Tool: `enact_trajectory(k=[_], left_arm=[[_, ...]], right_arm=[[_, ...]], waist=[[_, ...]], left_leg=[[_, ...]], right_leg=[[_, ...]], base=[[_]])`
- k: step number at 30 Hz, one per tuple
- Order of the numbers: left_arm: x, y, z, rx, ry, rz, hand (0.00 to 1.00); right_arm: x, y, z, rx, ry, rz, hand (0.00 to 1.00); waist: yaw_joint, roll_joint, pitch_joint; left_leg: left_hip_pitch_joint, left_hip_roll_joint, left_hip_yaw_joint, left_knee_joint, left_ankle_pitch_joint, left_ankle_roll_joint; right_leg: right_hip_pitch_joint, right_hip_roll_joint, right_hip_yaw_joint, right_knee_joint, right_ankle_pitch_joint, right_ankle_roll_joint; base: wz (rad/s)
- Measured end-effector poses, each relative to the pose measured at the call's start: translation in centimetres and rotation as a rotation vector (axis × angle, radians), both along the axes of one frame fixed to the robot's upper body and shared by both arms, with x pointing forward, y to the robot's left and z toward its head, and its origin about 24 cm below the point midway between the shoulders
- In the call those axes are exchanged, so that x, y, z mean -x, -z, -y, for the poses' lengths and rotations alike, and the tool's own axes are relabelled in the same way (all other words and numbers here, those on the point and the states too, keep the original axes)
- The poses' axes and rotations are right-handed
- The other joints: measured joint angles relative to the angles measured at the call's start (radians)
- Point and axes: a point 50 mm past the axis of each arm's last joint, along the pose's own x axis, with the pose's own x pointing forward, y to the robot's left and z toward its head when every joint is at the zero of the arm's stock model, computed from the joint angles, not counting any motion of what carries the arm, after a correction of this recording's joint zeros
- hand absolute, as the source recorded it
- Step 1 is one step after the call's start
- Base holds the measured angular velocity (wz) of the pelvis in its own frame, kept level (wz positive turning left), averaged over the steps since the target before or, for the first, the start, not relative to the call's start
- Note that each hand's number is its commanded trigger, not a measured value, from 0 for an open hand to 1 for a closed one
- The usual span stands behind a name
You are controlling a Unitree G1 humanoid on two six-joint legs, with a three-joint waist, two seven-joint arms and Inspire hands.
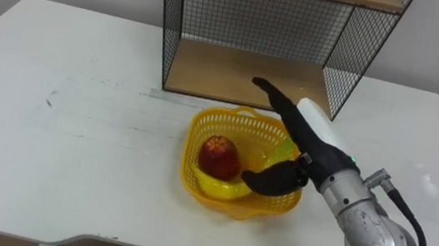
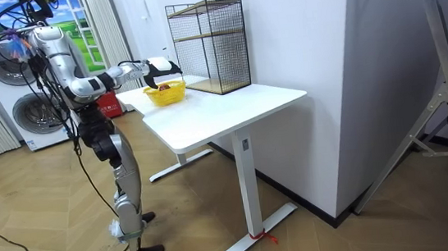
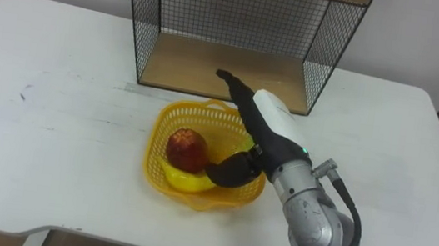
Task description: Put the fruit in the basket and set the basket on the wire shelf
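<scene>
While the robot stood at the end of the white table [image 1: 78,114] on the room view's left, its right arm reached out over the yellow basket [image 1: 200,129]. The right hand [image 1: 309,134] lay above the basket's right side. Its fingers [image 1: 277,96] were straight and together, pointing toward the wire shelf [image 1: 258,14], and the thumb [image 1: 273,182] was spread away from them and angled down inside the basket. It gripped nothing that could be seen. In the basket sat a red apple [image 1: 219,157], touching a yellow fruit [image 1: 224,189] beneath it (the thumb tip was just beside that fruit; whether it touched could not be told). The basket rested on the table directly in front of the shelf's wooden bottom board [image 1: 225,73], near it but outside it.
</scene>
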Motion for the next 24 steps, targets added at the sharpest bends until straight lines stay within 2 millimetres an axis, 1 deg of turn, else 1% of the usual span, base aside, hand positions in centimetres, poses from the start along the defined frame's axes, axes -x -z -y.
enact_trajectory(k=[3,4,6,9,10,13,14,15,16,17,18,19,20,21,23,24], left_arm=[[0.3,0.1,-0.1,0.007,-0.034,-0.002,0.00],[0.9,0.1,-0.1,0.012,-0.059,-0.015,0.00],[0.9,0.1,-0.1,0.021,-0.099,-0.005,0.00],[1.7,0.1,-0.2,0.029,-0.186,0.003,0.00],[2.1,0.1,-0.3,0.030,-0.252,0.009,0.00],[2.8,0.0,-0.9,0.015,-0.420,0.053,0.00],[3.1,-0.1,-1.3,0.002,-0.490,0.072,0.00],[3.3,-0.2,-1.4,-0.005,-0.525,0.082,0.00],[3.8,-0.2,-1.6,-0.022,-0.594,0.092,0.00],[4.4,-0.3,-1.9,-0.039,-0.684,0.102,0.00],[4.7,-0.3,-2.0,-0.050,-0.726,0.107,0.00],[5.4,-0.5,-2.3,-0.074,-0.804,0.118,0.00],[5.8,-0.6,-2.6,-0.100,-0.879,0.132,0.00],[6.0,-0.7,-2.8,-0.115,-0.914,0.142,0.00],[6.5,-1.0,-3.6,-0.185,-1.065,0.193,0.00],[6.6,-1.1,-3.8,-0.202,-1.107,0.205,0.00]], right_arm=[[0.0,-0.1,0.3,-0.011,0.011,0.005,0.00],[-0.1,-0.3,0.5,-0.028,0.023,0.016,0.00],[-0.2,-0.6,1.0,-0.086,0.051,0.035,0.00],[-0.3,-1.1,1.8,-0.207,0.111,0.072,0.00],[-0.4,-1.3,2.2,-0.252,0.145,0.087,0.00],[-0.3,-1.8,3.8,-0.303,0.236,0.142,0.00],[-0.2,-1.8,4.6,-0.325,0.279,0.161,0.00],[-0.1,-1.9,4.9,-0.331,0.299,0.169,0.00],[-0.1,-1.9,5.6,-0.339,0.334,0.186,0.00],[0.1,-2.1,6.2,-0.362,0.373,0.203,0.00],[0.1,-2.1,6.6,-0.375,0.395,0.212,0.00],[0.3,-2.1,7.2,-0.398,0.439,0.228,0.00],[0.6,-2.1,7.9,-0.420,0.489,0.244,0.00],[0.8,-2.0,8.3,-0.432,0.515,0.249,0.00],[1.4,-2.1,9.7,-0.485,0.609,0.279,0.00],[1.5,-2.2,10.0,-0.502,0.630,0.287,0.00]], waist=[[-0.006,0.002,-0.0004],[-0.008,0.004,-0.0001],[-0.015,0.006,-0.0001],[-0.028,0.007,-0.0010],[-0.033,0.008,-0.0014],[-0.036,0.012,-0.0023],[-0.037,0.016,-0.0022],[-0.038,0.019,-0.0020],[-0.041,0.025,-0.0013],[-0.048,0.032,-0.0024],[-0.049,0.033,-0.0037],[-0.049,0.041,-0.0026],[-0.053,0.042,-0.0031],[-0.052,0.044,-0.0039],[-0.052,0.042,-0.0028],[-0.051,0.043,-0.0031]], left_leg=[[0.000,0.000,-0.002,0.001,0.000,0.000],[0.001,0.000,-0.002,0.001,0.000,0.000],[-0.001,0.000,-0.002,0.001,0.000,0.000],[-0.003,0.000,-0.002,0.001,0.000,0.000],[-0.003,0.000,-0.001,0.001,0.000,0.000],[0.000,0.000,-0.002,0.006,0.000,0.000],[0.001,0.000,-0.001,0.006,0.000,0.000],[0.001,0.000,-0.002,0.006,0.000,0.000],[0.002,0.000,-0.001,0.004,0.000,0.000],[0.003,0.000,-0.002,0.001,0.000,0.000],[0.004,0.000,-0.002,0.000,0.000,0.000],[0.009,0.000,-0.001,-0.006,0.000,0.000],[0.016,0.000,-0.001,-0.010,0.000,0.000],[0.016,-0.001,-0.001,-0.011,0.000,0.000],[0.016,-0.003,0.000,-0.012,0.001,0.000],[0.015,-0.003,0.000,-0.012,0.001,0.000]], right_leg=[[0.002,0.000,0.000,0.000,0.000,0.000],[0.002,0.000,0.000,0.000,0.000,0.000],[0.000,0.000,-0.001,0.000,0.000,0.000],[0.001,0.000,0.000,-0.008,0.000,0.000],[0.001,0.000,0.001,-0.009,0.000,0.000],[0.002,0.000,0.003,-0.008,0.000,0.000],[0.003,0.000,0.002,-0.007,0.000,0.000],[0.004,0.000,0.002,-0.006,0.001,0.001],[0.004,0.000,0.001,-0.006,0.001,0.001],[0.003,0.000,0.001,-0.006,0.001,0.001],[0.004,0.000,0.000,-0.006,0.001,0.001],[0.006,0.000,0.001,-0.006,0.001,0.001],[0.006,-0.001,0.000,-0.008,0.001,0.001],[0.007,-0.001,-0.001,-0.008,0.000,0.001],[0.005,-0.003,0.001,-0.009,-0.003,0.001],[0.004,-0.003,0.002,-0.009,-0.003,0.002]], base=[[0.00],[0.00],[0.00],[0.00],[0.00],[0.00],[0.00],[0.00],[0.00],[0.00],[0.00],[0.00],[0.00],[0.00],[0.00],[0.00]])
